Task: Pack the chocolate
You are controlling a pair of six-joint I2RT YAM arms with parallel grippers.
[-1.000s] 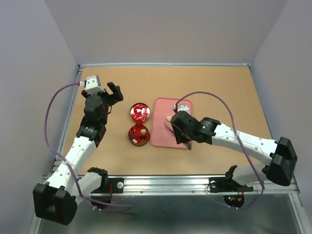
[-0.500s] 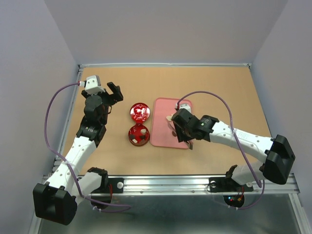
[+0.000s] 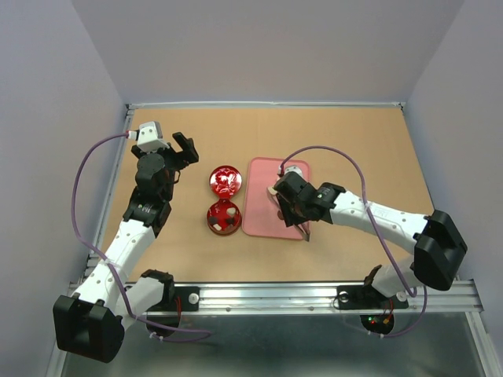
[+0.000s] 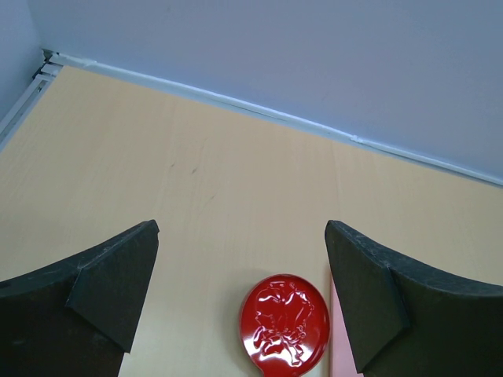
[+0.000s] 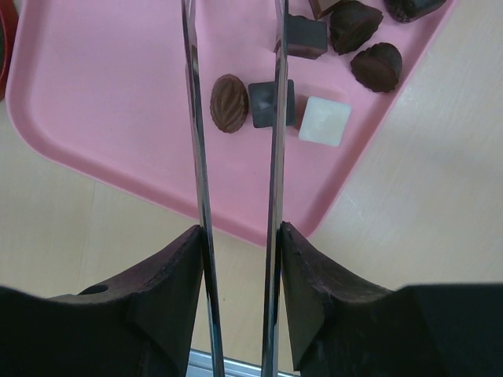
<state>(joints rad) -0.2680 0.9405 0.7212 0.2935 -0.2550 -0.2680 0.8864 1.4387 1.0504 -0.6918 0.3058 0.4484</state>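
Note:
The chocolate lies on the pink tray: an oval brown piece, a dark square, a cream-white square and several dark pieces near the tray's corner. My right gripper is shut on metal tongs, whose two blades stand apart over the tray, and the oval piece shows between them. The blade tips run out of the top of the right wrist view. From above, the right gripper hovers over the tray. My left gripper is open and holds nothing.
A round red tin base with dividers sits left of the tray. Its glossy red lid lies just behind it and also shows below the left gripper, lid. Walls ring the tabletop.
The right arm has swung slightly, carrying the tongs a little toward the far left over the tray. The left arm has not moved.

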